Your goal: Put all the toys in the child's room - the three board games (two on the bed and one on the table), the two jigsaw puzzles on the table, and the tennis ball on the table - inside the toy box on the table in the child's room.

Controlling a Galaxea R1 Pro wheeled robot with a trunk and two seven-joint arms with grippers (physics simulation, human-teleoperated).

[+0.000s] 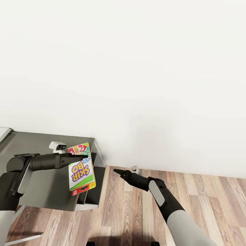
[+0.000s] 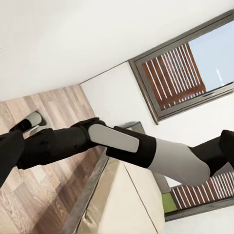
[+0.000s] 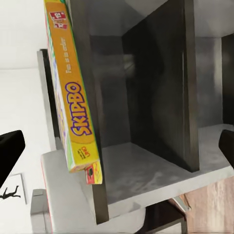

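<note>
Soft, even light fills all views, with no glare. The white wall [image 1: 136, 68] is bright and nearly shadowless; a faint shadow sits below the grey table [image 1: 44, 191]. The shelf recess [image 3: 146, 97] is dim. Renders are sharp, slightly soft at close range

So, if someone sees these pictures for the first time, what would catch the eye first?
Most striking is the bright Skip-Bo box, lying flat below the left tool on the right end of the grey table. Next comes the right tool, empty and pointing toward the box over the wooden floor. A small white device sits on the table behind the box, under a large bare wall.
</note>
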